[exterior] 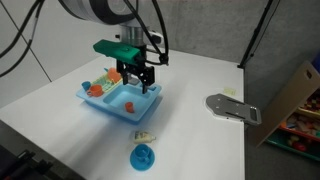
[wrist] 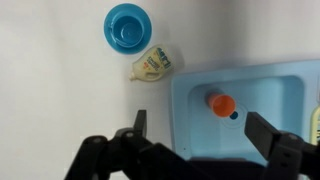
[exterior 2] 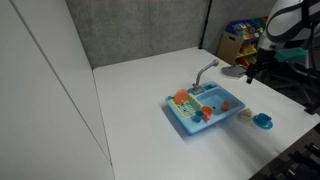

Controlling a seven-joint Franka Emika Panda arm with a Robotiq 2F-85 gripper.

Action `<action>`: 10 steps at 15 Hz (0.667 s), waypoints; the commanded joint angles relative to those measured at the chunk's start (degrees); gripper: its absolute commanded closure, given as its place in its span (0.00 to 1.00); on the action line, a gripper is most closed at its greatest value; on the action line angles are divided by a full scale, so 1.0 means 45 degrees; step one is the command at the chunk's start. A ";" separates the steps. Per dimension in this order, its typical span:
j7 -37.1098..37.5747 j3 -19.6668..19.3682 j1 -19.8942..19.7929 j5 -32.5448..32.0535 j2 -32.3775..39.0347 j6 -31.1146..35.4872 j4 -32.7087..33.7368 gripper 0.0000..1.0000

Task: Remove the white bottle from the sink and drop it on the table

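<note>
In the wrist view a small round blue dish [wrist: 128, 27] sits on the white table [wrist: 50, 90]. At its 5 o'clock the white bottle [wrist: 152, 66] lies on the table, just off the light-blue sink's [wrist: 260, 85] 10 o'clock corner. An orange piece [wrist: 222, 103] rests in the basin. The gripper [wrist: 200, 135] is spread wide and empty.

sink [wrist: 275, 92] is showing smooth plastic | white bottle [wrist: 153, 66] is looking glossy plastic | table [wrist: 50, 100] is appearing matt, smooth

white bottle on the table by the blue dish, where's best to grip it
Probably across the middle of its body, coming straight down from above: the white bottle lies flat on its side on the table.
</note>
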 commanded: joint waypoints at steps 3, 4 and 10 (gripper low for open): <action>-0.0057 0.0045 0.0289 -0.0598 -0.1882 -0.0647 -0.1252 0.00; -0.0098 0.0052 0.0296 -0.0572 -0.1870 -0.0759 -0.1220 0.00; 0.0004 0.0051 0.0299 -0.0352 -0.1594 -0.0621 -0.1038 0.00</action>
